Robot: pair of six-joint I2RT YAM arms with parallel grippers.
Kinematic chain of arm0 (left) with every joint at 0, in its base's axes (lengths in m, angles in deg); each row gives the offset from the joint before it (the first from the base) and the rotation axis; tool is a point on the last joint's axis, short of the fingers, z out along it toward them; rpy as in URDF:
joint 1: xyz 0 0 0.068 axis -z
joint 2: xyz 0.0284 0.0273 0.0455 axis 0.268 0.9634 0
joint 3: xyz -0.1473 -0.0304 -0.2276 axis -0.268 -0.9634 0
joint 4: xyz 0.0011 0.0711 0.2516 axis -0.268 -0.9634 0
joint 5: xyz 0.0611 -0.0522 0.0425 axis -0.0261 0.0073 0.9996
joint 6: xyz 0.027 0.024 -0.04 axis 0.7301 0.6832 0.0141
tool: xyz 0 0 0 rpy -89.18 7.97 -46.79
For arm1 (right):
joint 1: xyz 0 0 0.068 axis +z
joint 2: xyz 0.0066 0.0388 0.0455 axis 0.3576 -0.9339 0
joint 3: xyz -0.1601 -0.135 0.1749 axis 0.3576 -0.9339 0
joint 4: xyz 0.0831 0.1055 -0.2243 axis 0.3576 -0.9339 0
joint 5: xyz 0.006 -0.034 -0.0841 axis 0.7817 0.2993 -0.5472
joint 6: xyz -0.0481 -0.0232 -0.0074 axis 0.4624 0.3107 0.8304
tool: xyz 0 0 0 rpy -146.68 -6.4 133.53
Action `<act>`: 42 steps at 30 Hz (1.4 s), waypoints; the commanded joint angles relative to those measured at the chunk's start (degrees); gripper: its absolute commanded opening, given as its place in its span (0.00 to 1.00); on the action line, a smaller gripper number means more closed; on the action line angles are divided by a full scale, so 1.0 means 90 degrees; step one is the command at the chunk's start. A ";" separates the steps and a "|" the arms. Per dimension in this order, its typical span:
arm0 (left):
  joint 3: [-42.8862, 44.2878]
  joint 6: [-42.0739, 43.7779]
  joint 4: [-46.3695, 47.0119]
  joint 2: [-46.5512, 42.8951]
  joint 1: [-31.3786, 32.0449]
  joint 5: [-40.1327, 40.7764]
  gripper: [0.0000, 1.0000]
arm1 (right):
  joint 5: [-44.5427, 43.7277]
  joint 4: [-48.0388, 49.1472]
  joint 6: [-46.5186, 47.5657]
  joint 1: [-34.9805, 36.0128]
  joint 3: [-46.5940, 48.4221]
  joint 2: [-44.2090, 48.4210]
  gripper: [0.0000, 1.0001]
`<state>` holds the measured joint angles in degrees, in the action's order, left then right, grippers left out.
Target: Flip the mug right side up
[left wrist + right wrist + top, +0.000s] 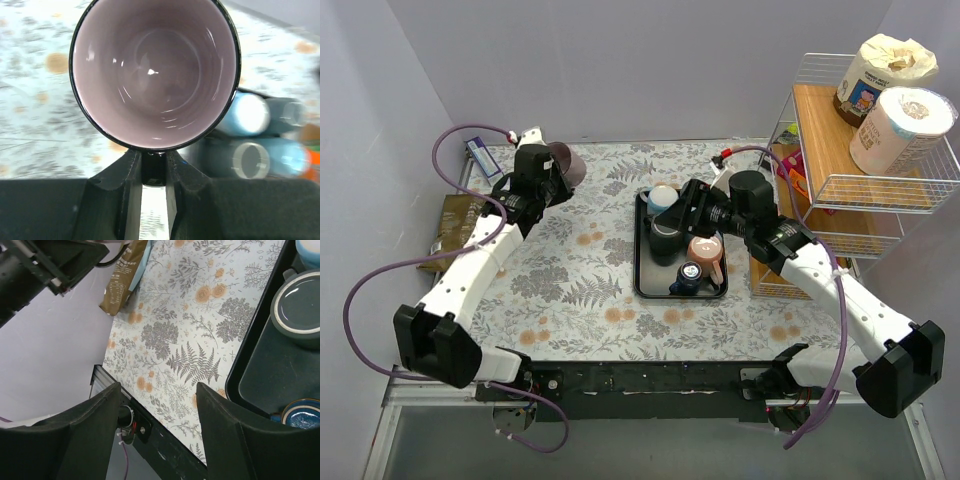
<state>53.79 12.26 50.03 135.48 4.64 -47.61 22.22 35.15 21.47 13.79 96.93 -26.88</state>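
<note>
My left gripper (548, 172) is shut on the handle of a dusky pink mug (568, 165) with a black rim and holds it above the far left of the table. In the left wrist view the mug (155, 70) lies on its side with its mouth facing the camera, and its handle is pinched between my left gripper's (153, 161) jaws. My right gripper (667, 213) is open and empty above the black tray (644, 286). In the right wrist view it (157, 430) hangs over the floral cloth beside the tray (265, 385).
The tray holds several mugs: a light blue one (662, 196), a dark upside-down one (300, 307), a pink one (705, 249) and a blue one (688, 276). A wire shelf (880, 185) with paper rolls stands at the right. A brown packet (450, 225) lies at the left.
</note>
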 commanded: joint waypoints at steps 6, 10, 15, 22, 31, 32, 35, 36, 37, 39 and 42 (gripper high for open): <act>-0.0199 0.2067 0.0450 0.0664 -0.0943 0.1050 0.00 | -0.0481 -0.0910 0.0335 -0.0042 0.0526 0.0322 0.67; -0.0238 0.2185 0.0509 0.1046 -0.1577 0.0505 0.00 | -0.0481 -0.1067 0.0296 -0.0042 0.0536 0.0303 0.67; -0.0277 0.2604 0.0928 0.1407 -0.1979 0.0172 0.00 | -0.0559 -0.1185 0.0238 -0.0042 0.0477 0.0352 0.66; -0.0034 0.2937 0.1115 0.2071 -0.2106 -0.0093 0.00 | -0.0598 -0.1195 0.0062 -0.0042 0.0370 0.0401 0.66; 0.0113 0.2859 0.1173 0.2716 -0.2155 -0.0034 0.00 | -0.0685 -0.1243 0.0062 -0.0042 0.0379 0.0401 0.68; 0.0104 0.2878 0.1193 0.2755 -0.2165 -0.0034 0.00 | -0.0705 -0.1272 0.0072 -0.0042 0.0408 0.0371 0.68; 0.0104 0.2966 0.1261 0.2902 -0.2184 -0.0014 0.00 | -0.0744 -0.1390 0.0159 -0.0042 0.0457 0.0342 0.68; 0.0094 0.3005 0.1300 0.2931 -0.2184 -0.0043 0.00 | -0.0754 -0.1428 0.0169 -0.0051 0.0448 0.0332 0.68; 0.0065 0.3034 0.1349 0.2970 -0.2204 -0.0063 0.00 | -0.0754 -0.1429 0.0169 -0.0052 0.0448 0.0351 0.69; 0.0035 0.3113 0.1456 0.3058 -0.2223 -0.0053 0.00 | -0.0764 -0.1468 0.0179 -0.0052 0.0428 0.0361 0.69; 0.0123 0.3093 0.1457 0.3292 -0.2233 -0.0014 0.00 | -0.0754 -0.1555 0.0247 -0.0052 0.0496 0.0332 0.69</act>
<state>51.69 38.97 58.42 164.44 -14.88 -48.52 17.30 22.58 23.07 13.79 99.12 -25.11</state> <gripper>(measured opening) 0.177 0.686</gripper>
